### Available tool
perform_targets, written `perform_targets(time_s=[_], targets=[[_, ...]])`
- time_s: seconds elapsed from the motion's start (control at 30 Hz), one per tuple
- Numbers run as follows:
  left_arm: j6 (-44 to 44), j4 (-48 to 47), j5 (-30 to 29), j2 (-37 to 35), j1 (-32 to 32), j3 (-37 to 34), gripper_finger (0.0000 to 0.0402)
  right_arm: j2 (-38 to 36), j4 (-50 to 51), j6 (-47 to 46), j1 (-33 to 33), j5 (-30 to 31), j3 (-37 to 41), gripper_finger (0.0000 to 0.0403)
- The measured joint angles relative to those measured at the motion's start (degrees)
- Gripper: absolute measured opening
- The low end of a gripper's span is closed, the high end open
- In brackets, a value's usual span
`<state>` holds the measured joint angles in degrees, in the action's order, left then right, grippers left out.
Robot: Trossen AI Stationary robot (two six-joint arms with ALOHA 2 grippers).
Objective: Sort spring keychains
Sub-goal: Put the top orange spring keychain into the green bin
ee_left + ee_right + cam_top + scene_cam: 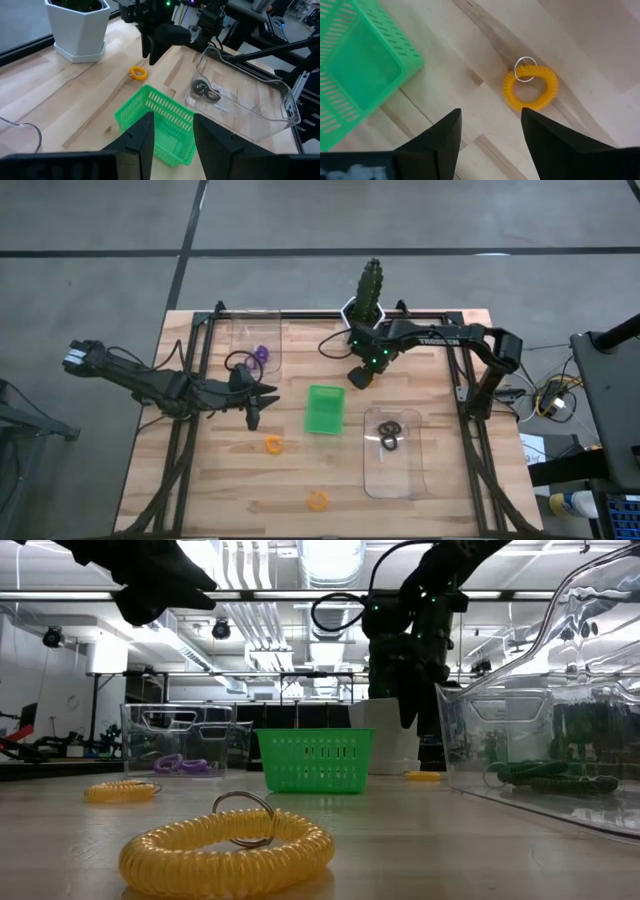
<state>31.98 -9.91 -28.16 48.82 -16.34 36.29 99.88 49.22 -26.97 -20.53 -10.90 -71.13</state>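
The right tool [360,377] hangs above the wooden surface [230,480] just beyond the green basket [324,409], near the white planter [80,30]; its fingers [440,137] stand apart and released, with nothing between them, directly over an orange keychain [530,87] lying flat on the wood. The left tool [253,415] hovers left of the basket, fingers [140,142] also parted and empty, pointing toward it. Two more orange keychains lie on the surface: one [274,444] just below the left tool, another [317,501] near the front edge. Purple keychains [260,353] sit in the clear tray [252,320] at the back left, and dark ones [389,435], probably black, rest in the clear tray [395,480] right of the basket.
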Motion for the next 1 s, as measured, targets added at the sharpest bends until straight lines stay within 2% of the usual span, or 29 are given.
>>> perform_targets(time_s=[0.3, 0.57, 0.73, 1.0], targets=[[0.0, 0.0, 0.0, 0.0, 0.0, 0.0, 0.0129, 0.3, 0.4, -2.3, 0.0, -0.3, -0.3, 0.0201], [0.0, -0.1, 0.0, 0.0, 0.0, 0.0, 0.0129, 0.2, 8.9, 4.9, 0.0, 1.1, 1.1, 0.0201], [0.0, -0.2, 0.0, 0.0, 0.0, 0.0, 0.0129, 0.3, 8.6, 7.4, 0.0, 3.4, 2.6, 0.0201], [0.4, -0.4, 0.0, 0.0, 0.0, 0.0, 0.0129, 0.4, 2.4, 0.2, 0.1, 1.8, 4.1, 0.0201]])
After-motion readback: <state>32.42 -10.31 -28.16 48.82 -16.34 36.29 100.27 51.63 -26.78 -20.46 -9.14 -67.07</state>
